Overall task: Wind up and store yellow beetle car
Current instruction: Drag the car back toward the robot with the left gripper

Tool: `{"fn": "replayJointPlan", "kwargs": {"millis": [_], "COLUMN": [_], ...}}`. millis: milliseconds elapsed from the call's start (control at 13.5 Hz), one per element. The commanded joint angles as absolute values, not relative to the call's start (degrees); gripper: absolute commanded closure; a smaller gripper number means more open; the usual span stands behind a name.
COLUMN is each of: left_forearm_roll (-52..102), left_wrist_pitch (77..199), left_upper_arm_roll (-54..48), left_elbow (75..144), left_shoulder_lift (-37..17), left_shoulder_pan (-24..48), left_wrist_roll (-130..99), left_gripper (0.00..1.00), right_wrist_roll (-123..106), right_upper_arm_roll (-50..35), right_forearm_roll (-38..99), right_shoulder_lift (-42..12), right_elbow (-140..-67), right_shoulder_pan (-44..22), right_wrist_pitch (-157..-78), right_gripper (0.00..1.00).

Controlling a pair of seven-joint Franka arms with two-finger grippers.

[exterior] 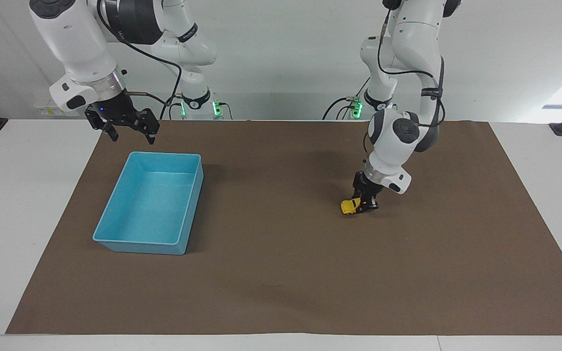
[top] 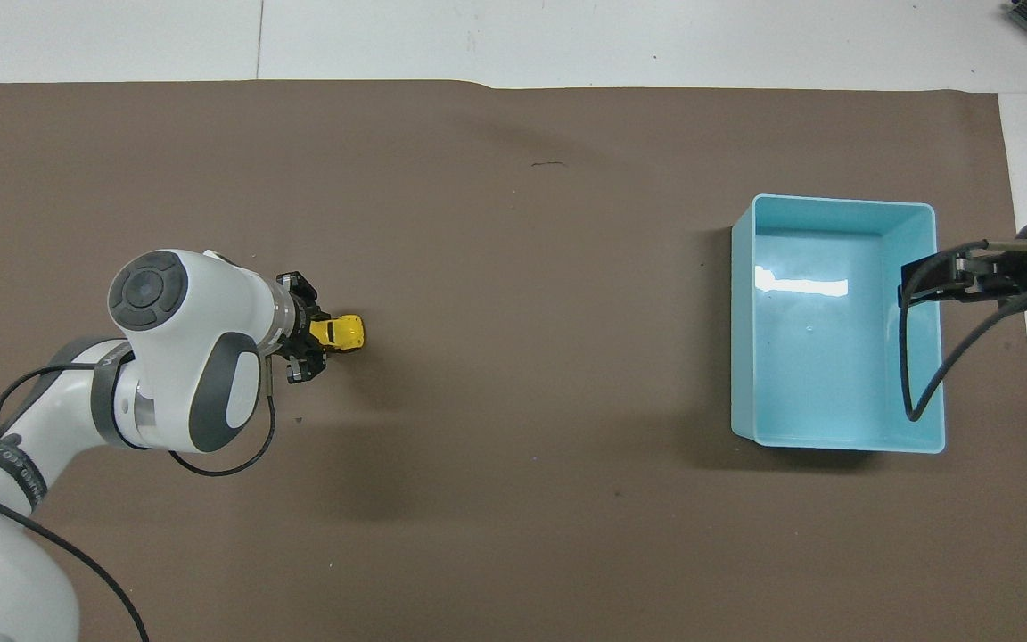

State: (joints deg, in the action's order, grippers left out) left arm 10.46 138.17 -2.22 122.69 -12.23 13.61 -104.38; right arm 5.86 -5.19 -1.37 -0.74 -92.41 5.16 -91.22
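Observation:
The yellow beetle car [exterior: 350, 206] [top: 340, 333] sits low on the brown mat, toward the left arm's end of the table. My left gripper [exterior: 365, 202] [top: 313, 334] is shut on the car's rear end, and the yellow nose sticks out toward the tray's end. The wrist of that arm hides part of the gripper in the overhead view. My right gripper [exterior: 127, 131] [top: 915, 283] hangs open, holding nothing, over the tray's right side in the overhead view, where that arm waits.
A light blue tray [exterior: 115, 229] [top: 745, 312] stands with nothing in it toward the right arm's end of the table. The brown mat [exterior: 281, 292] covers most of the white table.

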Motion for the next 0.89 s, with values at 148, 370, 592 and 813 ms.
{"fn": "replayJointPlan", "kwargs": {"millis": [148, 370, 592, 813], "left_forearm_roll": [10.1, 10.1, 10.1, 10.1], "left_wrist_pitch": [142.3, 142.0, 135.8, 127.5], "left_upper_arm_roll": [-1.8, -1.8, -1.8, -1.8], "left_elbow": [123.4, 122.9, 118.2, 111.1], "left_shoulder_lift": [-17.6, -17.4, -14.7, -13.7], "left_shoulder_pan": [11.1, 11.1, 11.5, 11.5], "left_wrist_roll": [-101.7, -102.0, -102.9, -104.7], "left_gripper": [1.0, 0.85, 0.0, 0.0], "right_wrist_roll": [4.7, 4.7, 4.7, 4.7], "right_upper_arm_roll": [-5.5, -5.5, -5.5, -5.5], "right_forearm_roll": [-1.2, -1.2, -1.2, -1.2], "right_shoulder_lift": [0.4, 0.4, 0.4, 0.4], "right_elbow": [-94.0, -94.0, -94.0, -94.0], "right_shoulder_pan": [5.9, 5.9, 5.9, 5.9], "right_wrist_pitch": [-92.5, -92.5, -92.5, -92.5], "right_gripper": [0.0, 0.0, 0.0, 0.0]}}
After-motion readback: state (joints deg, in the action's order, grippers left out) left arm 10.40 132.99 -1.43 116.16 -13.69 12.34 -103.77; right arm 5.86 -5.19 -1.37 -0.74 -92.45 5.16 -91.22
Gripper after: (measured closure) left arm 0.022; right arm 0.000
